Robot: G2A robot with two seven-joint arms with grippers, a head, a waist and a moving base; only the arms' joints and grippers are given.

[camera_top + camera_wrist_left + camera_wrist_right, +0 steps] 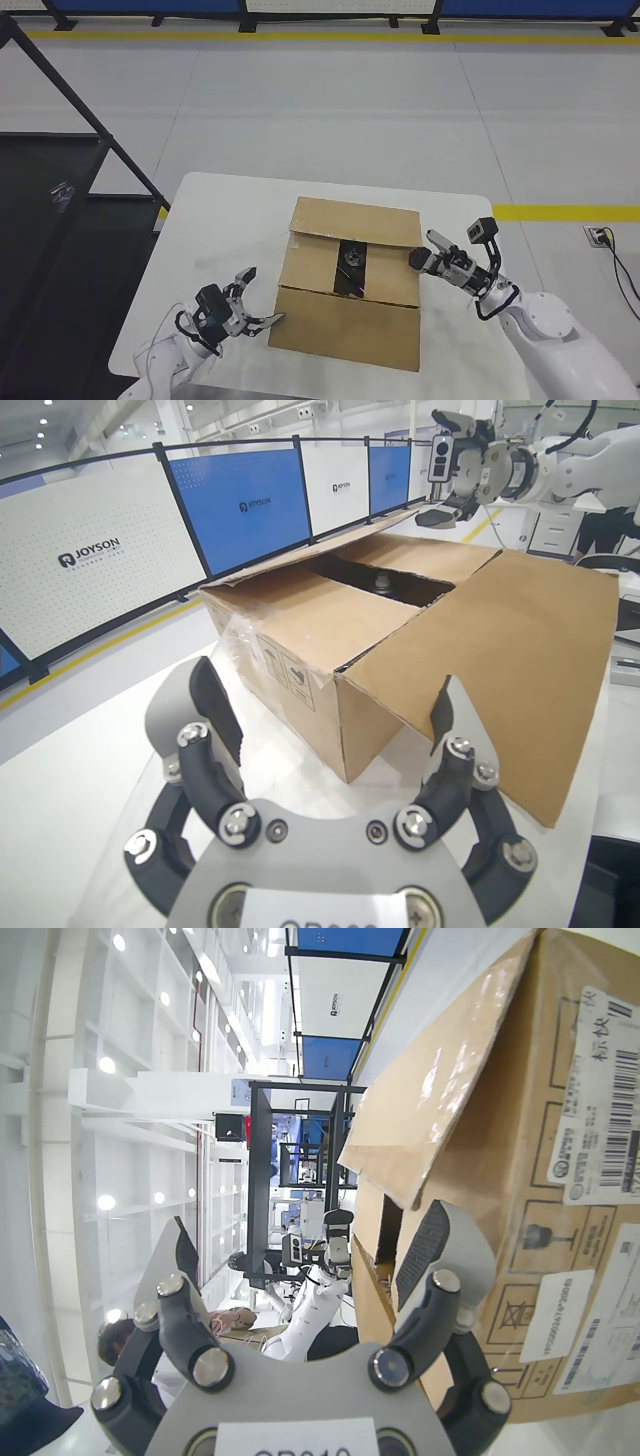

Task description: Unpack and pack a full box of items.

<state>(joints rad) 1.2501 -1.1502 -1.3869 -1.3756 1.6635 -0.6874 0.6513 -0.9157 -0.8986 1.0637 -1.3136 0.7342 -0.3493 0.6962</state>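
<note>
Barcode labels (602,1123) on cardboard box (475,1093)

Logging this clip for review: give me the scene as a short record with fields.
surface: white table
box: cardboard box, near outer flap spread outward, far one leaning in over the box, inner flaps down with a gap between them
contents: dark item seen through the gap, too little showing to identify
left pincer: open, empty, at the box's near corner beside the outward flap
right pincer: open, empty, at the opposite end of the box
stage: inner flaps not yet opened
</note>
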